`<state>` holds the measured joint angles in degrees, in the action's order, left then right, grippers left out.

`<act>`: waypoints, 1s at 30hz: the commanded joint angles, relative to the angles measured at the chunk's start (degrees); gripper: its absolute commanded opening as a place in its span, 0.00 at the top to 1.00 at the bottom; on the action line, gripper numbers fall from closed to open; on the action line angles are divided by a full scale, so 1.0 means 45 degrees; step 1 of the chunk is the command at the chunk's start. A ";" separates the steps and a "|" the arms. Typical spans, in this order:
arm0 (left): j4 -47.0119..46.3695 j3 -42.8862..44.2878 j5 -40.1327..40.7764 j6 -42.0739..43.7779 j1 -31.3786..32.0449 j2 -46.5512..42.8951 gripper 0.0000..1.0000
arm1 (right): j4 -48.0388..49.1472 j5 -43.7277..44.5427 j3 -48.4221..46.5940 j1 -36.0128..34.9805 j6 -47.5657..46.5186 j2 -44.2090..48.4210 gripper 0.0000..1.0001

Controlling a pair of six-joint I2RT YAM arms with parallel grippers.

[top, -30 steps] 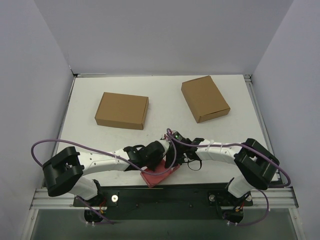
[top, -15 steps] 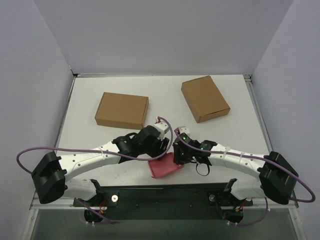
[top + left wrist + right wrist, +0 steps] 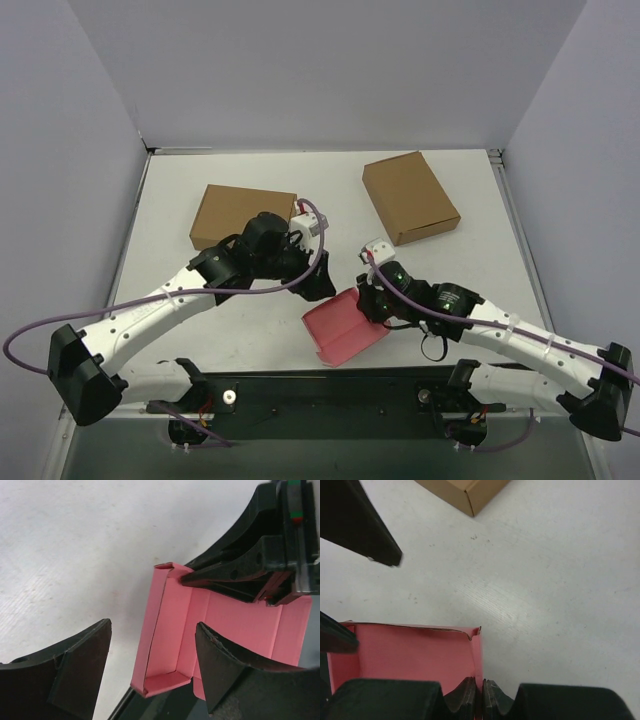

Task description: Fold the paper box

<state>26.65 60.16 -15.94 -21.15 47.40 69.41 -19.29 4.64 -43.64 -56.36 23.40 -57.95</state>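
Paper box (image 3: 338, 330), open side up, right claw (image 3: 481, 692) pinching wall

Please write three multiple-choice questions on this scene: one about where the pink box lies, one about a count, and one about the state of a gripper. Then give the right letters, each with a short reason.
1. Where on the table does the pink paper box lie?
A) by the near edge, between the two arms
B) in the far left corner
C) in the far right corner

2. How many brown cardboard boxes are there?
A) one
B) two
C) three

3. How is the right gripper?
A) open over bare table
B) shut on a wall of the pink paper box
C) shut on a brown cardboard box

Answers:
1 A: the top view shows it just ahead of the bases.
2 B: both lie farther back.
3 B: its wrist view shows the fingers pinching the pink wall, while the left gripper is open.
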 commanded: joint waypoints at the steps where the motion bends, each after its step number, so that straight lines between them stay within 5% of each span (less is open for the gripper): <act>1: 0.0796 0.0966 -0.3154 0.0228 -0.0025 0.0455 0.22 | -0.1143 0.0629 -0.1336 -0.0444 -0.1098 0.0729 1.00; 9: 0.0541 0.0967 -0.4113 -0.0125 0.0150 0.0884 0.27 | -0.1846 0.1097 -0.2236 -0.0874 -0.1488 0.0535 1.00; 13: 0.1184 0.1064 -0.3471 0.0011 0.0443 0.1196 0.37 | -0.1905 0.1253 -0.2587 -0.1030 -0.1644 0.0243 1.00; 19: 0.1674 0.1162 -0.1908 -0.0065 0.0990 0.1412 0.38 | -0.1944 0.1409 -0.2959 -0.1245 -0.1742 -0.0011 1.00; 26: 0.0719 0.0655 -0.2100 -0.1081 0.0991 0.1197 0.69 | -0.1983 0.1682 -0.2861 -0.1382 -0.1801 -0.0012 1.00; 30: 0.0444 0.0459 -0.2316 -0.1452 0.0991 0.1236 0.77 | -0.2003 0.1955 -0.2920 -0.1441 -0.1743 -0.0149 1.00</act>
<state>32.18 62.28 -25.82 -25.02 51.72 75.81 -27.90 10.39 -54.87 -62.28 15.73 -58.02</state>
